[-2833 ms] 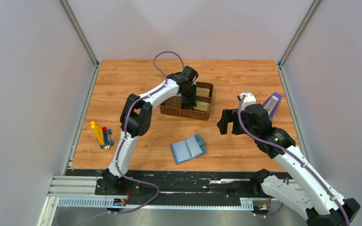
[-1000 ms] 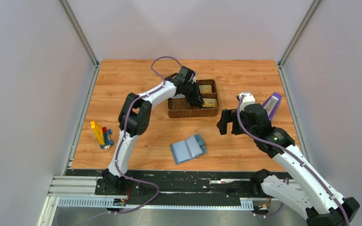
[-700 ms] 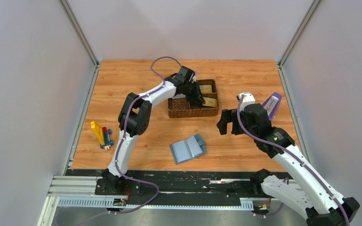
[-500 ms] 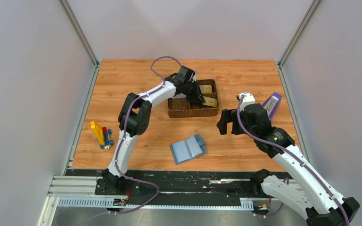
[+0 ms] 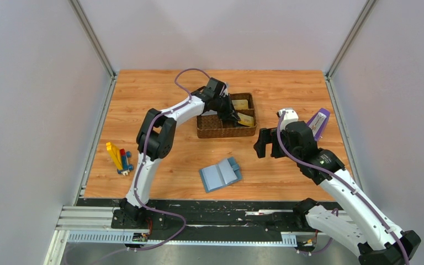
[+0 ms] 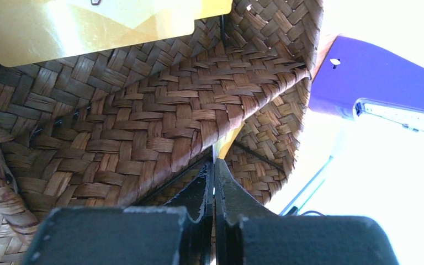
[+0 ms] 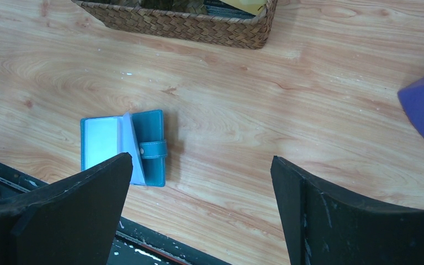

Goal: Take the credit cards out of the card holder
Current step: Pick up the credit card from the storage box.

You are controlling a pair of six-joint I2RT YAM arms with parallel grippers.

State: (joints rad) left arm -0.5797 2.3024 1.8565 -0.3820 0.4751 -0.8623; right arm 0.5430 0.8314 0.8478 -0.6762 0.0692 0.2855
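Observation:
The card holder [image 5: 220, 174] lies open on the table in front of the arms, teal outside and pale blue inside [image 7: 124, 148]. My left gripper [image 5: 236, 117] reaches into the brown woven tray [image 5: 215, 132]. Its jaws [image 6: 214, 161] are pressed together on the thin edge of a gold credit card [image 6: 224, 144], which tilts up in the tray's right compartment [image 5: 247, 118]. Another gold credit card [image 6: 88, 22] lies flat in the far compartment [image 5: 241, 104]. My right gripper [image 5: 262, 143] hovers wide open and holding nothing [image 7: 201, 159], right of the card holder.
A purple metronome [image 5: 320, 122] stands at the right, close behind my right arm and beside the tray's end [image 6: 375, 72]. Yellow, red and blue toy blocks [image 5: 118, 157] lie near the left edge. Grey walls enclose the table on three sides.
The left gripper's jaws have closed from slightly apart to shut, and it shifted a little up and right in the tray. The tray sits further right than 2.8 seconds ago. The right arm has not moved.

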